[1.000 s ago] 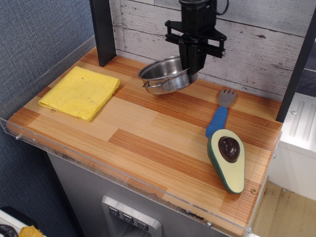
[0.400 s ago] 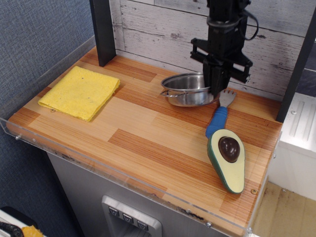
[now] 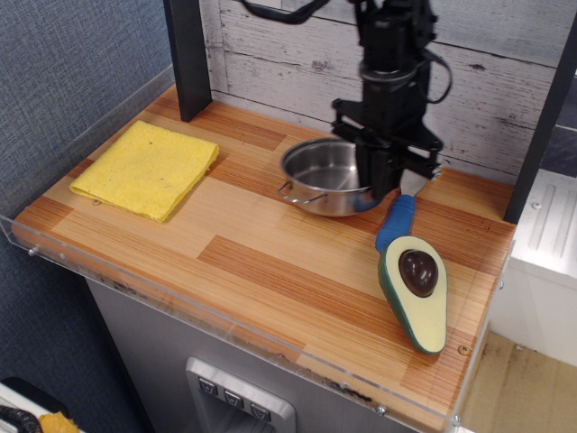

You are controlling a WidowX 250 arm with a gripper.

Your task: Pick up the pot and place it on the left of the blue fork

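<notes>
A folded yellow cloth [image 3: 147,169] lies flat near the left edge of the counter [image 3: 270,262], toward the back left corner, well apart from everything else. Behind it, at the back edge, a dark upright post [image 3: 187,56] stands on the wooden top against the whitewashed plank wall [image 3: 279,54]. Right of the middle and nearer the back edge than the front sits the pot [image 3: 326,177], a shallow shiny steel round with a thin wire loop handle showing on its front left side; whether its base rests on the wood or hangs just above it cannot be told. The black gripper [image 3: 383,176] comes straight down from above over the pot's right rim, its fingers pinched onto that rim. Just right of the pot and below the gripper, the blue fork [image 3: 395,222] shows its thick blue handle, running from beside the gripper toward the front; its grey head is partly hidden behind the gripper, so the pot stands just beside the fork on its left. At the handle's near end, touching or overlapping it, a green avocado half [image 3: 415,290] with a brown pit lies face up, stretching toward the front right corner.
</notes>
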